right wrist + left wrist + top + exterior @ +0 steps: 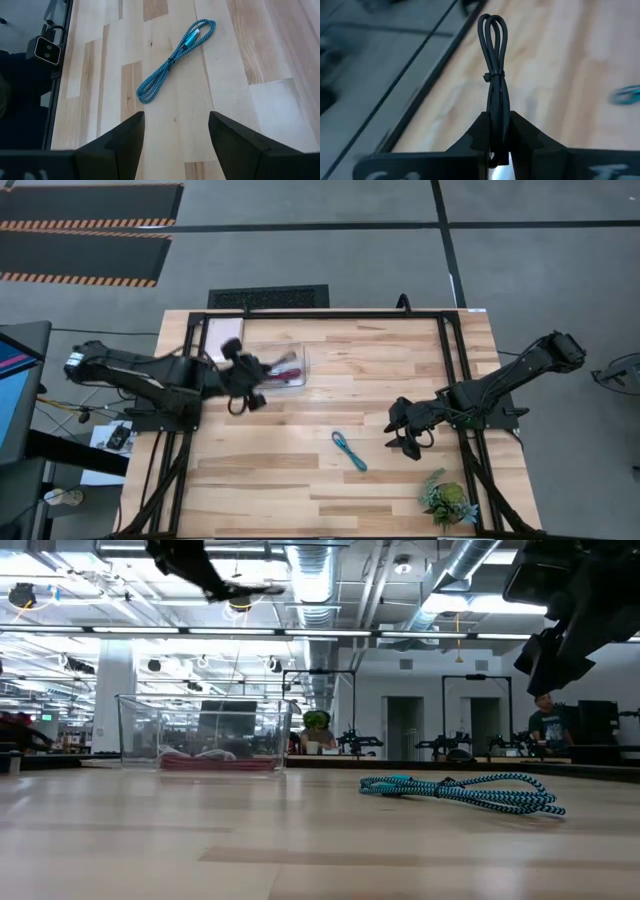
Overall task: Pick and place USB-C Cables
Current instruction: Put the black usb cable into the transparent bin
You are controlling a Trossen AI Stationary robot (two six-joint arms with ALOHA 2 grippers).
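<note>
From above, the table [300, 480] is pale wooden planks inside a black frame. A clear plastic box [300, 352] sits toward the far left, with a maroon cable [280, 370] and a white cable [283, 378] lying in it. The left gripper [252, 393] hangs just beside the box's near edge, with the black cable [238, 407] looping from it. The teal cable [349, 450] lies on the wood near the middle. The right gripper [404, 442] hovers just right of it. A small potted plant [447, 502] stands at the near right.

At table level, the box shows thin transparent walls and the teal cable [460, 790] a braided weave.

The left wrist view shows the jaws clamped on the smooth black cable [494, 65], a doubled loop cinched by a tie.

The right wrist view shows the jaws spread wide and empty, the teal cable [172, 60] folded long on the boards beyond.
</note>
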